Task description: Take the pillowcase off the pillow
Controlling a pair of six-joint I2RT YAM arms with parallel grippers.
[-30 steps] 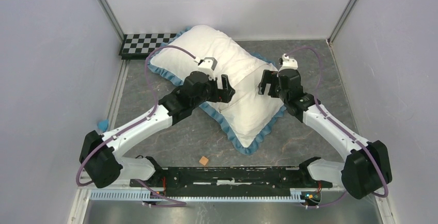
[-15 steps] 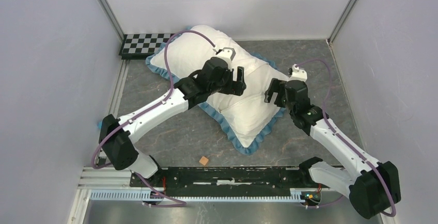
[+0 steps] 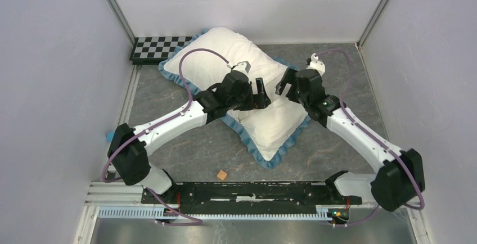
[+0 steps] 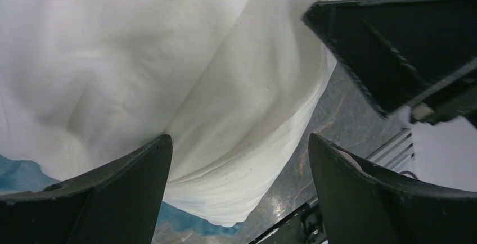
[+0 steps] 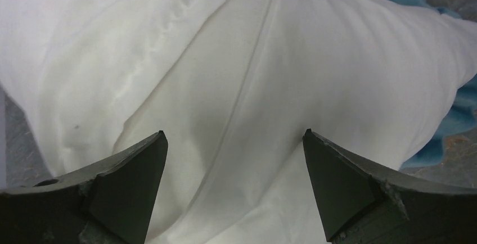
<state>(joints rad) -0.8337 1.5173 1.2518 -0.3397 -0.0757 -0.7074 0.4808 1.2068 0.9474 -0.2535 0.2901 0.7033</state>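
- Little of the task looks done: the pillowcase is on, its blue ruffled trim running round the near and left edges of the plump white bulk.
- That bundle lies diagonally on the grey surface, one corner toward the far left and one toward the near middle.
- The pillow sits inside the cover. The wrist views show a creamier panel with a seam between whiter folds. It may be an overlap opening, or the pillow itself, but I cannot tell which.
- What is left, by my reading: find and grip a free edge of the cover, hold the stuffing back, and draw the cover clear.
- The left arm reaches diagonally in over the trim, and the left hand is above the middle of the bundle. Its jaws are spread wide with nothing between them.
- The right arm comes in from the right, and the right hand faces the left one, just beside it. Its jaws are likewise apart and empty, with white fabric below.
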